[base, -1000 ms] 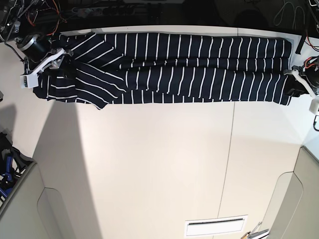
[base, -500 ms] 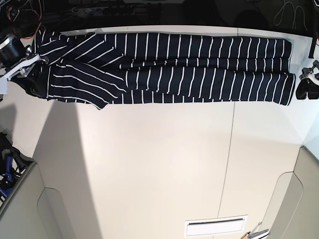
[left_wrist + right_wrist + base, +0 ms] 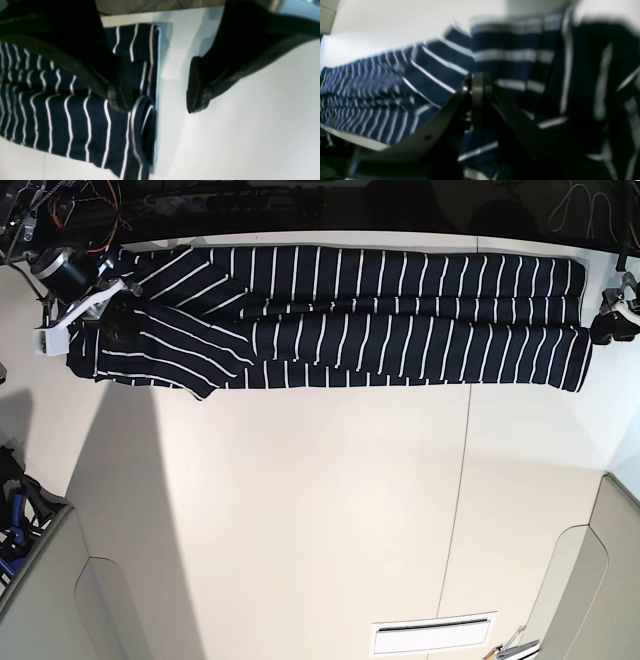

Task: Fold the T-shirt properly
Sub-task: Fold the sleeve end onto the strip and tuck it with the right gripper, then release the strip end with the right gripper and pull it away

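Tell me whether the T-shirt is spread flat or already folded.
Partly folded: the T-shirt lies as a long narrow band across the table's far edge, with layered edges visible at its end in the left wrist view.

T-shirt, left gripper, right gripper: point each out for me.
T-shirt (image 3: 400, 320): base view, middle of the striped body.
Left gripper (image 3: 160, 87): left wrist view, gap between open fingertips.
Right gripper (image 3: 477, 85): right wrist view, shut fingertips.

The T-shirt (image 3: 340, 320) lies as a long folded band across the top of the table (image 3: 320, 510). The right gripper (image 3: 100, 310) sits on its upper-left end. The left gripper (image 3: 612, 320) is at its right end.
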You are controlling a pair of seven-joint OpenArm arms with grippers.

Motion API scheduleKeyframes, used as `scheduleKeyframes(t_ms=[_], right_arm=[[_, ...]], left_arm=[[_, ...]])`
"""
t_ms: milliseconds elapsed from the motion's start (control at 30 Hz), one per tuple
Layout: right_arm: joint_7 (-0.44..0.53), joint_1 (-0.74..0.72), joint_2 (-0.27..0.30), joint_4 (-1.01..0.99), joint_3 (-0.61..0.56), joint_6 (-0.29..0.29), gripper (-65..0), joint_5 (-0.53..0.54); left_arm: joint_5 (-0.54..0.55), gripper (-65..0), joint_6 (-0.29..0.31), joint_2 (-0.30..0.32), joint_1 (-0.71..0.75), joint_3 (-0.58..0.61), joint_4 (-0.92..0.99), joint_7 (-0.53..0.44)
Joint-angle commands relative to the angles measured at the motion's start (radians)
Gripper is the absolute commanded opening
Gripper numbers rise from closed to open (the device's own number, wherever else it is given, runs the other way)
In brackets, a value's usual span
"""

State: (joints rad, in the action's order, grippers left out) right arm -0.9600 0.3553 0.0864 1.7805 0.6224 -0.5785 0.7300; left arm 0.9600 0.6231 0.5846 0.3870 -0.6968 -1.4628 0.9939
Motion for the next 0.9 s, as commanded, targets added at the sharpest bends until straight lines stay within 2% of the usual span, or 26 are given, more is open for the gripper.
scheduleKeyframes(t_ms=[0,133,267,433,667,700,733,867], right_arm=[[0.026,0.0,0.011,-0.009,-0.004,-0.005,-65.0,0.02],[0.045,0.0,0.011,-0.067,-0.024,-0.005,-65.0,0.023],[0.043,0.0,0.011,-0.069,-0.028,-0.005,-65.0,0.023],[0.025,0.0,0.011,-0.069,-0.028,-0.005,-65.0,0.033],[0.005,0.0,0.011,-0.069,-0.028,-0.005,-65.0,0.075],[0.005,0.0,0.011,-0.069,-0.028,-0.005,-65.0,0.08],[0.005,0.0,0.01,-0.069,-0.028,-0.005,-65.0,0.083],[0.005,0.0,0.01,-0.068,-0.028,-0.005,-65.0,0.084]], left_arm=[[0.033,-27.1,0.011,0.025,-0.002,-0.008,0.009,-0.018],[0.101,-21.6,0.05,0.025,-0.002,0.007,0.077,-0.018],[0.121,-21.4,0.055,0.025,-0.002,0.073,0.094,-0.021],[0.12,-21.4,0.039,0.024,-0.005,0.167,0.094,-0.069],[0.12,-21.6,0.04,-0.004,-0.008,0.176,0.094,-0.104],[0.119,-23.0,0.04,-0.011,-0.008,0.176,0.094,-0.109],[0.12,-27.2,0.04,-0.019,-0.008,0.176,0.093,-0.115],[0.117,-52.0,0.044,-0.032,-0.008,0.176,0.093,-0.119]])
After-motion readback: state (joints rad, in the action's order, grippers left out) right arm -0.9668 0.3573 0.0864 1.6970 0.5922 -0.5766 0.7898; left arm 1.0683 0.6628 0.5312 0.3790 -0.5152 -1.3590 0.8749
